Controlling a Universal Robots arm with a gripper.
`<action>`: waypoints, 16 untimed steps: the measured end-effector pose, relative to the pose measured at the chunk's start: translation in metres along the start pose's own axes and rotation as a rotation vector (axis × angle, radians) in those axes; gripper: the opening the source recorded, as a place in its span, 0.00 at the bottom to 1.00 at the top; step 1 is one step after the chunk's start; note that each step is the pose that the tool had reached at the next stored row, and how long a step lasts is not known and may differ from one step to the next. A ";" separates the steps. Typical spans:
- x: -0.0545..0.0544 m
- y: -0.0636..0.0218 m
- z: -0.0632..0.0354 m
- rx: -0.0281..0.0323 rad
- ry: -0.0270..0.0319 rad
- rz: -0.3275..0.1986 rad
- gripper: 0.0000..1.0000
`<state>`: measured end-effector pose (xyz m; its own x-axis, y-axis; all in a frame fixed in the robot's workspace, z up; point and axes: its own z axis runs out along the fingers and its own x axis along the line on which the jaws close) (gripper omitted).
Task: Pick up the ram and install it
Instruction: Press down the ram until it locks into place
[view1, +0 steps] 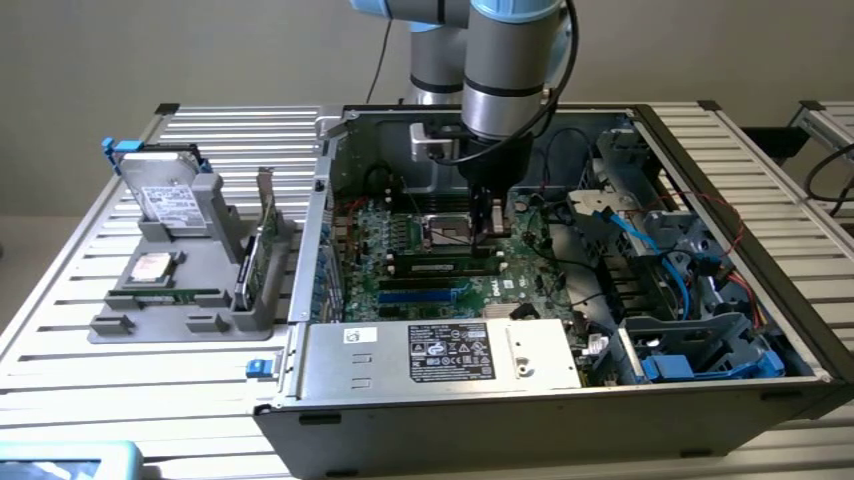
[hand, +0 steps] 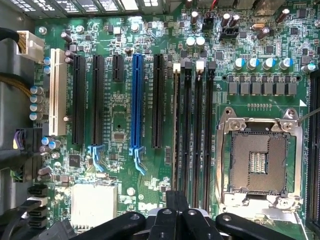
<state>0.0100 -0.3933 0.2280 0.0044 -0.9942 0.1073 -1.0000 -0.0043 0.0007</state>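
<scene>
Pincer (view1: 483, 232) low over motherboard (view1: 400, 255) — finger state unclear; case (view1: 561, 400) on slatted table (view1: 160, 390).

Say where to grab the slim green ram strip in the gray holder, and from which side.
Take the ram at the middle of its long upper edge, pinching across its two flat faces, and come straight down from above. It appears to stand on edge in the slot behind the empty front one of the gray holder, so only that upper edge looks free.

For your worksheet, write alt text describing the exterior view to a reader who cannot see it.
A robot arm reaches down into an open computer case, its gripper just above the green motherboard near the memory slots. On the exterior view's left, a grey holder carries a hard drive.
</scene>
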 end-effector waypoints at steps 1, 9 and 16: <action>0.000 0.0000 0.0003 0.0003 -0.0005 0.000 0.11; 0.000 0.0003 0.0021 0.0022 -0.0027 0.000 0.11; 0.000 0.0005 0.0017 0.0036 -0.0038 0.000 0.11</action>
<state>0.0095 -0.3938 0.2264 0.0039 -0.9946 0.1035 -1.0000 -0.0042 -0.0029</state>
